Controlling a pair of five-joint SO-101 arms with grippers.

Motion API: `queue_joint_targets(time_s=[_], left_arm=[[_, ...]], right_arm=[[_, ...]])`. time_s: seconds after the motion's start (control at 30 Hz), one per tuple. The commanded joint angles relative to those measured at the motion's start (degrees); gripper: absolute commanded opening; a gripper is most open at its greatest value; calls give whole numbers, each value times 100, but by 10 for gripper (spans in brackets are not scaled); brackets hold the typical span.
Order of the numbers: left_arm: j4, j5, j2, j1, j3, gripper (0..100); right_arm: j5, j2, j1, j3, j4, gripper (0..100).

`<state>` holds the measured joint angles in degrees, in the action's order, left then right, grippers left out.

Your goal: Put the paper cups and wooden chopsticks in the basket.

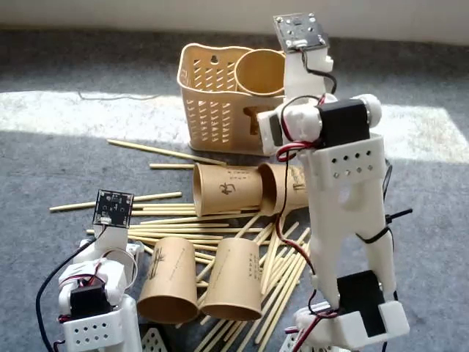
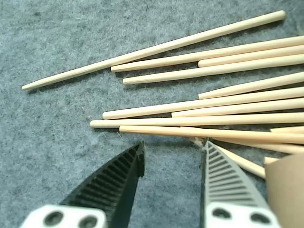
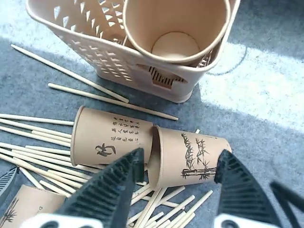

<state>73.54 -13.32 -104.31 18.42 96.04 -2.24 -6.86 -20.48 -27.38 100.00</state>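
High view leaves several things partly covered for us. The tall white right arm [image 1: 344, 183] stands in front of the basket's [image 1: 212, 95] near corner and over the base end of the bamboo cup [image 1: 293, 192]. The left arm [image 1: 95, 301] is cut off at the lower edge. In the left wrist view a tan sliver at the corner, cut by the frame, looks like a paper cup [image 2: 287, 190], though we cannot tell which one.

The right gripper [image 3: 180, 154] is spread wide and holds nothing. It hangs over the calligraphy cup [image 3: 111, 137] and the bamboo cup [image 3: 190, 156], which lie on their sides, base against rim. The left gripper [image 2: 173, 145] is likewise parted and empty. It has one black finger and one pale one, both ribbed and tapering to points, and it sits low over the carpet [image 2: 57, 118] just short of the chopstick ends.

The basket [image 3: 85, 28] is tan plastic with slotted walls and rounded corners, and it stands upright. The upright cup [image 3: 175, 45], smooth brown paper with a round base disc, sits inside at one end. Two front cups [image 1: 201, 282] lie side by side and touching, rims toward the near edge, on top of the chopsticks [image 1: 183, 220]. The chopsticks [image 2: 213, 114] are pale, round, tapered wood. They are strewn loosely over the grey, felt-like carpet [image 1: 44, 169], and many overlap.
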Motion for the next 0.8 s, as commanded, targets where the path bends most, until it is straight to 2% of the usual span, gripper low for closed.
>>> queue_joint_targets(time_s=[0.0,0.1,0.3,0.6,0.77], left_arm=[[-88,-44,-48,66,110,189],[-88,-44,-48,66,110,189],[-88,-44,-48,66,110,189],[-88,-44,-48,66,110,189],[-88,-44,-48,66,110,189]], right_arm=[[-97,-514,-295,426,84,242],[-97,-681,-418,910,57,242],[-114,-690,-418,1886,-681,242],[-1108,-681,-541,3240,-1851,242],[-1407,-681,-532,3864,-2448,242]])
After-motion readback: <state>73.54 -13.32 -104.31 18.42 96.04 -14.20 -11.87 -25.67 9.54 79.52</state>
